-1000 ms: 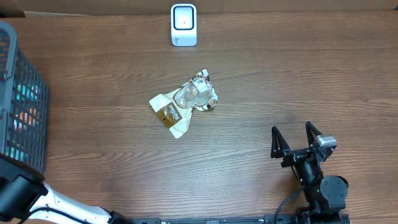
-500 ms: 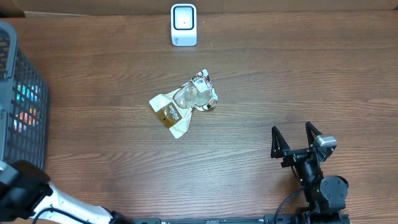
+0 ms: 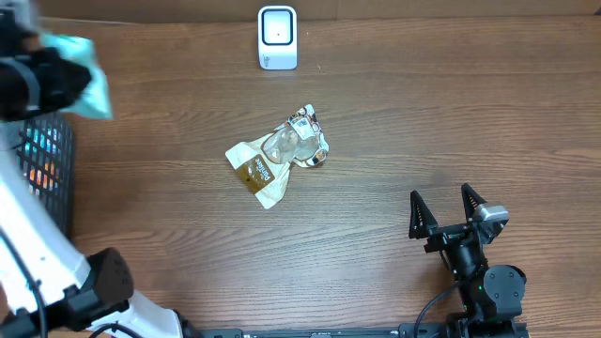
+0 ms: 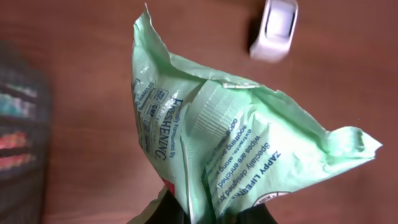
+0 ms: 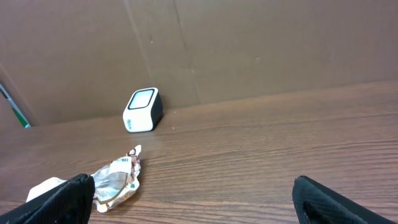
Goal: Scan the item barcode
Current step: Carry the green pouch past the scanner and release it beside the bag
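A mint-green wipes packet fills the left wrist view, and my left gripper is shut on its lower edge. From overhead the packet hangs high over the table's far left corner, blurred, with the left gripper just beside it. No barcode shows on the printed side facing the wrist camera. The white scanner stands at the back middle of the table, also visible as scanner and scanner. My right gripper rests open near the front right, nothing between its fingers.
A crumpled silver and brown snack packet lies at the table's middle, in front of the scanner. A dark wire basket with coloured items stands at the left edge, under the raised left arm. A cardboard wall backs the table.
The left arm has swung up out of the basket area with the green packet and now holds it high at the far left. The right arm has not moved.
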